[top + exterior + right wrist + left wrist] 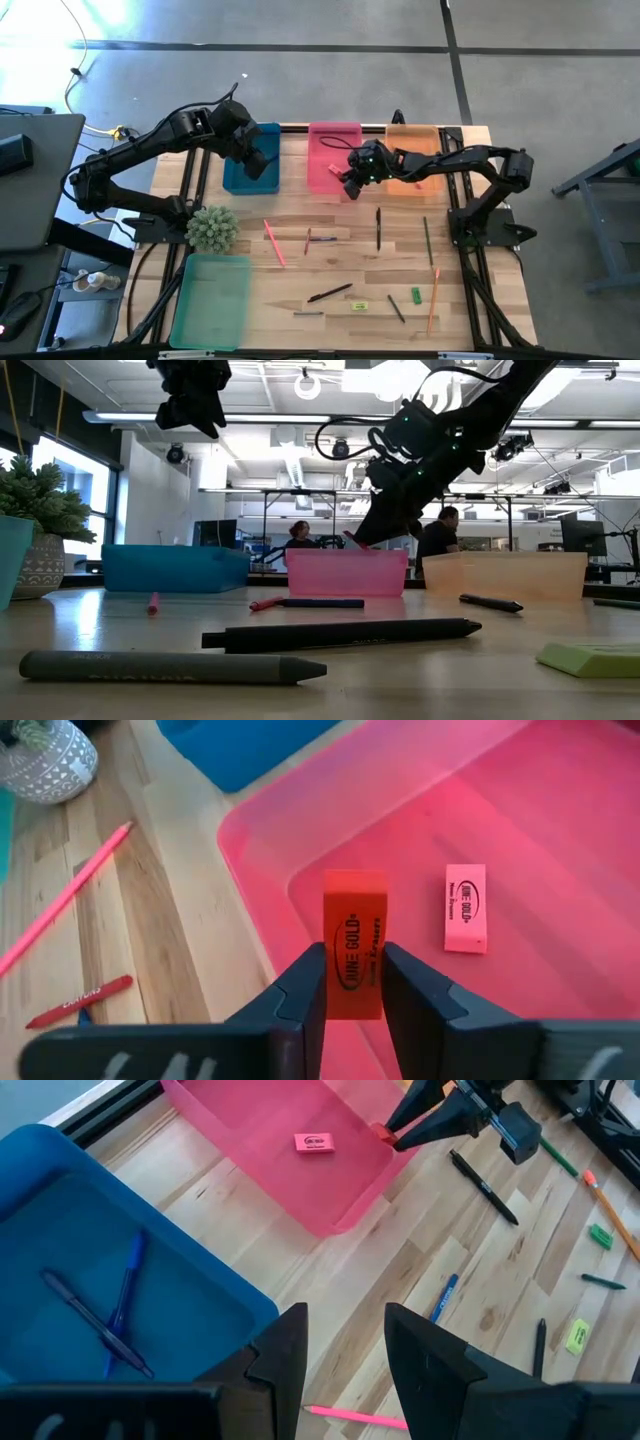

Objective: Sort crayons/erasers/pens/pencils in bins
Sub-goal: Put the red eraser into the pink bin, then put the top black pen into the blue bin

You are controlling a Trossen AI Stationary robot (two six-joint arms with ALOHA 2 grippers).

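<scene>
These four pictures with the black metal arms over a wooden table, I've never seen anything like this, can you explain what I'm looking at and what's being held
It is one robot with two jointed arms, each ending in a two-finger claw, sorting stationery into coloured bins. One picture looks straight down on the table, one looks level across it, and the other two come from small cameras on each arm's wrist.

The right claw grips an orange-red eraser above the pink bin, which already holds a pink eraser. The left claw is open and empty, high above the blue bin, where two pens lie.

An orange bin and a green bin also stand there, plus a small potted plant. Pencils, pens, crayons and erasers are scattered on the wood.
</scene>
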